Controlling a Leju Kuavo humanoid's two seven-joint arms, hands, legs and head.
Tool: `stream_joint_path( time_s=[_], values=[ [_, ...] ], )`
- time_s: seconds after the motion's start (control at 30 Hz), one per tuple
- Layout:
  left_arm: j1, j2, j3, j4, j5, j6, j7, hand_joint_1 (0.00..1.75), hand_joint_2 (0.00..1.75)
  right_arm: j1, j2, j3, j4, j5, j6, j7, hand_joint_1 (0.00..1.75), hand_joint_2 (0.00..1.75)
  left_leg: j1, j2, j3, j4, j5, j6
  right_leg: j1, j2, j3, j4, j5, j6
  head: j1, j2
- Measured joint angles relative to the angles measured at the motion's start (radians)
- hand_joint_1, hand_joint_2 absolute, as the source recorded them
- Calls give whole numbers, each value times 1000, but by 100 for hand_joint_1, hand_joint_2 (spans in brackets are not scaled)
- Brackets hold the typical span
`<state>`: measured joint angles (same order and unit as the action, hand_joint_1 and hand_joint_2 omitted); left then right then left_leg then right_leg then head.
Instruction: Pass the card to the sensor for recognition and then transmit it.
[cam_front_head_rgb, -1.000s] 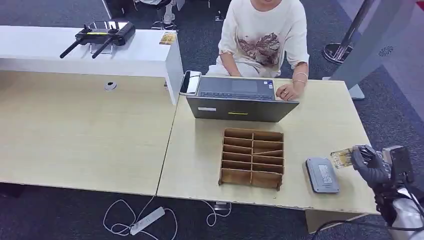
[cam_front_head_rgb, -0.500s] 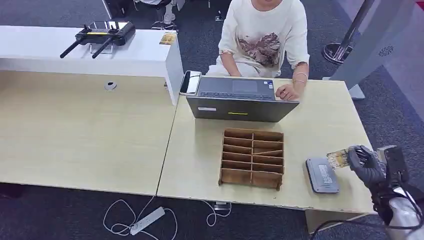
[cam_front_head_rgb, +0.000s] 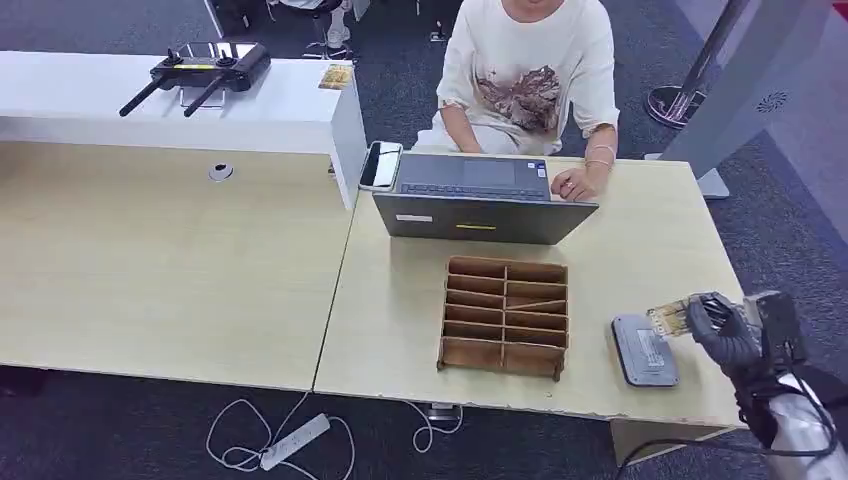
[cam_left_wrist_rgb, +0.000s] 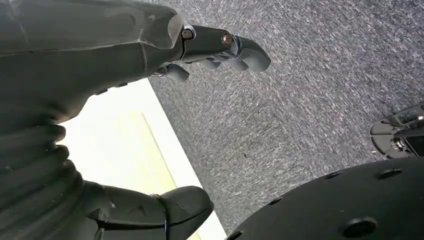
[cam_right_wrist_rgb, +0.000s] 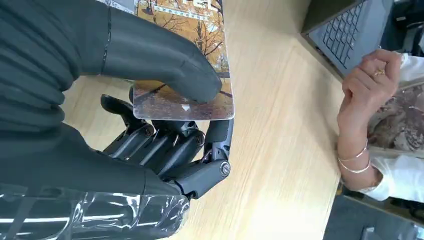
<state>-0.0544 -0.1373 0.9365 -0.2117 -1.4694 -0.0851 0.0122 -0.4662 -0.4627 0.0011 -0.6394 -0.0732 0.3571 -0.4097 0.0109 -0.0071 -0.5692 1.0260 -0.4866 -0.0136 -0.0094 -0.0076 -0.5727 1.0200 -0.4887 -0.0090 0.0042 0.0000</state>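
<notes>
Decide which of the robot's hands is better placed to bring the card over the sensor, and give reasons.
Right. The right hand already grips the card beside the grey sensor. The left hand hangs open over the carpet.

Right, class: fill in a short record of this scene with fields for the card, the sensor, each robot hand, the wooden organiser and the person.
card: yellowish picture card, pinched by the right hand, its free end over the far edge of the sensor
sensor: flat grey reader lying on the table to the right of the organiser
right hand: thumb on the card's face, fingers beneath it
left hand: fingers apart, holding nothing, above carpet
organiser: wooden divided tray in front of the laptop
person: seated behind the laptop, one hand on the table beside it
</notes>
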Motion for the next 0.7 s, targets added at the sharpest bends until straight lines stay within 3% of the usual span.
stream_joint_path(
  time_s=[0.4, 0.7],
  values=[
    [0, 0, 5, 0, 2, -4, -1, 0, 175, 16, 26, 30, 11, 23, -6, 15, 175, 175, 0, 0, 0, 0, 0, 0, 0, 0, 0, 0, 0, 0, 0, 0],
    [0, 0, 7, 0, 6, -6, 8, 0, 175, 23, 37, 39, 10, 56, -54, 42, 175, 175, 0, 0, 0, 0, 0, 0, 0, 0, 0, 0, 0, 0, 0, 0]
  ],
)
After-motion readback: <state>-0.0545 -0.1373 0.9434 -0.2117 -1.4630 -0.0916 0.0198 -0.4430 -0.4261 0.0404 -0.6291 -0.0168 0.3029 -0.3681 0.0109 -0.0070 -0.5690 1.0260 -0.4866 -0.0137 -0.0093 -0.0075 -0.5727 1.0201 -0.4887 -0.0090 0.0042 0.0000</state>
